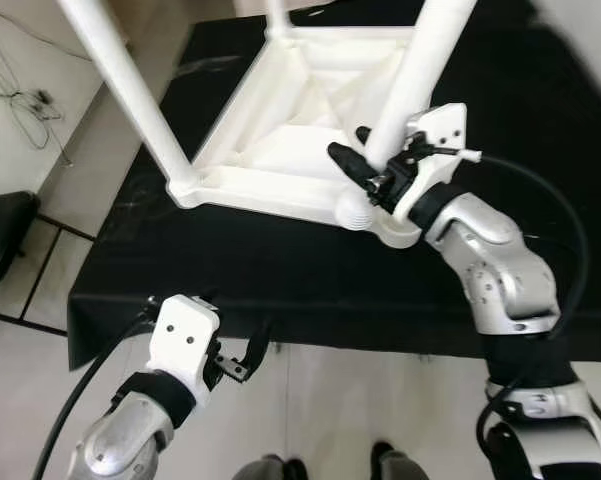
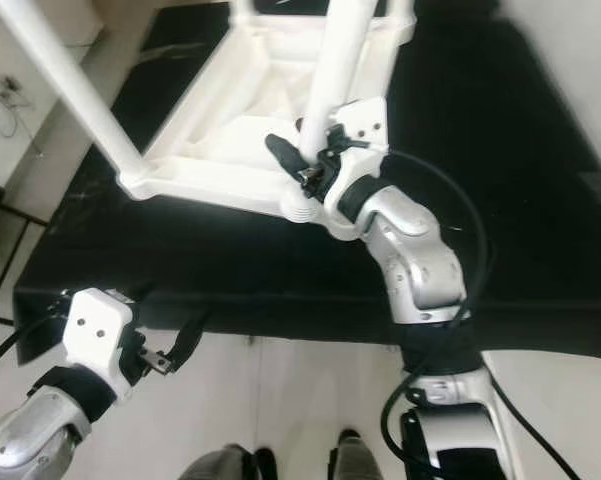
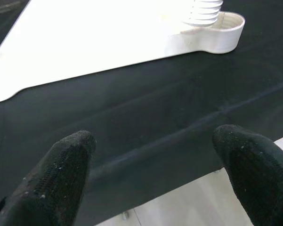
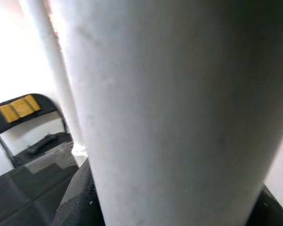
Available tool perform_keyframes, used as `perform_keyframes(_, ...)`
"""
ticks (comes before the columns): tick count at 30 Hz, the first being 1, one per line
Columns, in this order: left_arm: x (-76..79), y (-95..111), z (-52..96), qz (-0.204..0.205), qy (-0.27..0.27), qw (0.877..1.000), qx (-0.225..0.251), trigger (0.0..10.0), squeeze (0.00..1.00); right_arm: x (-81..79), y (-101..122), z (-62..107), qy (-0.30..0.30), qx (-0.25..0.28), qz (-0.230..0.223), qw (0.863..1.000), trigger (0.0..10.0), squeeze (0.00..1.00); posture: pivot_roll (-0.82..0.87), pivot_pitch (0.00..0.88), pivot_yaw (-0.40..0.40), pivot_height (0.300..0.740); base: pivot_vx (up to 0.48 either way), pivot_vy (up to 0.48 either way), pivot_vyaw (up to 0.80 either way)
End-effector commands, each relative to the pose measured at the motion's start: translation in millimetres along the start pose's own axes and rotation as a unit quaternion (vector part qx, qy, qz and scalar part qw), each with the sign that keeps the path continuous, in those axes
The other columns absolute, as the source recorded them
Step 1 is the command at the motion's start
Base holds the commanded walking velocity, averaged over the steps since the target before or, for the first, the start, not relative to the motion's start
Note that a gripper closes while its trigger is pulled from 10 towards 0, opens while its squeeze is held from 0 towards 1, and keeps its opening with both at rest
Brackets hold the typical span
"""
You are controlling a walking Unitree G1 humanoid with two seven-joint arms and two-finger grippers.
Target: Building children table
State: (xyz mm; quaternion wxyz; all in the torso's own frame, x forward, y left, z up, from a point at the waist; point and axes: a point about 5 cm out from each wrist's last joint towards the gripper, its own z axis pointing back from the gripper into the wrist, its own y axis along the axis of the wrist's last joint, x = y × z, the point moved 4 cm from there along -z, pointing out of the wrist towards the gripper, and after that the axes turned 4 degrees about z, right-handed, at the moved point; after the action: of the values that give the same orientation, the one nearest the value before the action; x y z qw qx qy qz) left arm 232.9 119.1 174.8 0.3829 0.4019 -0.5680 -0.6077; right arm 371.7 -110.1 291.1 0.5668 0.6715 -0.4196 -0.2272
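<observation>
A white children's table (image 1: 280,130) lies upside down on a black-covered worktable (image 1: 280,270). Its legs point up toward me: one at the near left (image 1: 130,90) and two at the back (image 1: 277,12). My right gripper (image 1: 365,160) is shut on the near-right leg (image 1: 420,70) just above its ribbed threaded end (image 1: 357,212), which sits at the corner socket (image 1: 400,232). The right wrist view shows that leg (image 4: 179,108) close up between the black fingers. My left gripper (image 1: 255,355) hangs open at the worktable's front edge with nothing between its fingers (image 3: 61,174), facing the socket corner (image 3: 221,35).
A black chair (image 1: 0,235) is on the tiled floor to the left, and loose cables hang against the wall there. In the right wrist view a black folding chair with a yellow label (image 4: 23,108) stands beyond the worktable. The worktable's front edge (image 1: 330,345) is just before me.
</observation>
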Motion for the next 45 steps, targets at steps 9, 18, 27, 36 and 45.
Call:
perform_keyframes(9, -2.1, -9.5, -0.3, 0.014, 0.021, 1.000, -0.006, 10.0, 0.00, -18.1, 14.8, -3.5, 0.035, 0.045, -0.005, 0.998, 10.0, 0.00, -0.08, 0.229, 0.103, 0.740, 0.000, -0.377, 0.00)
perform_keyframes(18, -5.5, -10.5, -1.1, 0.013, 0.026, 1.000, -0.006, 10.0, 0.00, -19.3, 15.0, -3.3, 0.035, 0.049, -0.002, 0.998, 10.0, 0.00, -0.08, 0.218, 0.114, 0.740, 0.000, -0.414, 0.00)
perform_keyframes(27, -11.8, -9.4, -4.7, 0.017, 0.038, 0.999, 0.001, 10.0, 0.00, -21.4, 15.2, -3.8, 0.035, 0.051, 0.005, 0.998, 10.0, 0.00, -0.08, 0.213, 0.119, 0.740, 0.000, 0.000, 0.00)
perform_keyframes(36, -13.6, -9.3, -5.2, 0.019, 0.041, 0.999, 0.002, 10.0, 0.00, -23.4, 15.0, -3.9, 0.038, 0.052, 0.007, 0.998, 10.0, 0.00, -0.08, 0.212, 0.120, 0.740, 0.000, 0.000, 0.00)
perform_keyframes(45, -15.2, -12.3, -5.9, 0.017, 0.044, 0.999, -0.007, 10.0, 0.00, -23.9, 15.3, -3.3, 0.040, 0.055, 0.010, 0.998, 10.0, 0.00, -0.08, 0.208, 0.124, 0.740, 0.000, 0.427, 0.00)
